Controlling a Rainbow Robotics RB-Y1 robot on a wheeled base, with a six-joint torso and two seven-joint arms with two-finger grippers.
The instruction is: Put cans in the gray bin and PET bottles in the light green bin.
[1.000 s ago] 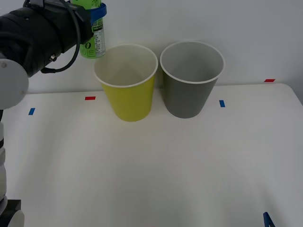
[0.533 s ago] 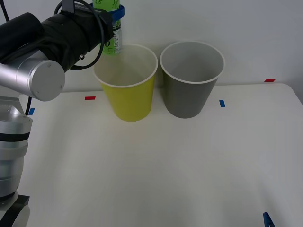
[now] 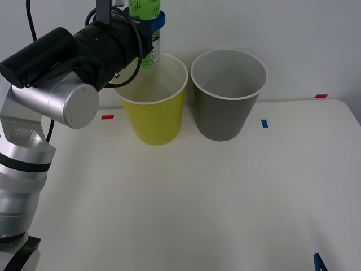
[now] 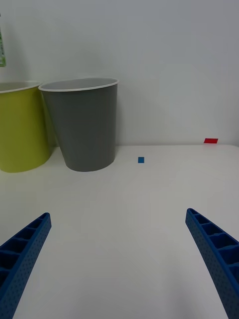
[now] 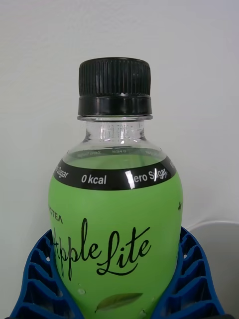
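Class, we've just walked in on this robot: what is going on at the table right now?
The left gripper is shut on the PET bottle, holding it upright in the air above the back-left rim of the light green bin. The bottle has not been let go. The gray bin stands right beside the green one. The right gripper waits well above the table with its fingers open, holding nothing.

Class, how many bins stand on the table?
2: the light green bin under the bottle in the left gripper, and the gray bin touching it on the right.
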